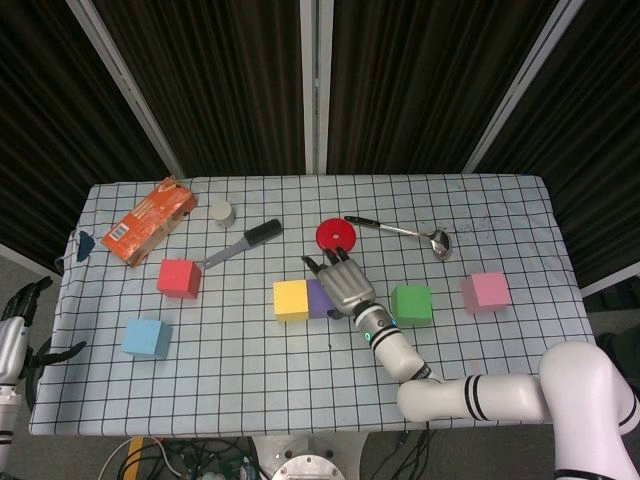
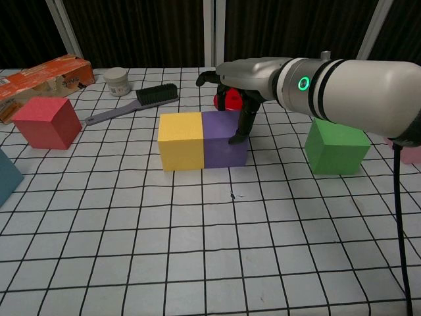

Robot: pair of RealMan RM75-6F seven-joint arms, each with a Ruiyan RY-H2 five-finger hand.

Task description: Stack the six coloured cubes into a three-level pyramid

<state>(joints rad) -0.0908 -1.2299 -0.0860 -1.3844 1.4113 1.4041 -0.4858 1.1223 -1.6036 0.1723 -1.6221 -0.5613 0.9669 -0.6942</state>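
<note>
— Where do the cubes sit on the worktop (image 1: 500, 225)?

— The yellow cube (image 1: 291, 299) and the purple cube (image 2: 224, 139) stand side by side, touching, near the middle and a little toward the front edge. The green cube (image 1: 411, 304) is to their right, apart from them, and the pink cube (image 1: 485, 291) is further on toward the right edge. The red cube (image 1: 179, 277) lies toward the left edge, and the blue cube (image 1: 146, 337) sits near the front left corner. All six rest flat on the cloth; none is stacked.

— And the right hand (image 2: 240, 82)?

— It hangs over the purple cube, palm down, fingers spread and curved downward. In the chest view one finger (image 2: 242, 125) reaches down over the cube's right part. It grips nothing.

— The left hand (image 1: 18, 312)?

— Off the left edge, higher than the worktop, fingers apart and holding nothing.

— What else is there?

— An orange box (image 1: 148, 220) at the back left corner, a small white jar (image 1: 221, 211) beside it, a brush (image 1: 243, 243) with a grey handle behind the red cube, a red disc (image 1: 336, 236) just behind the right hand, and a metal ladle (image 1: 402, 232) right of the disc.
</note>
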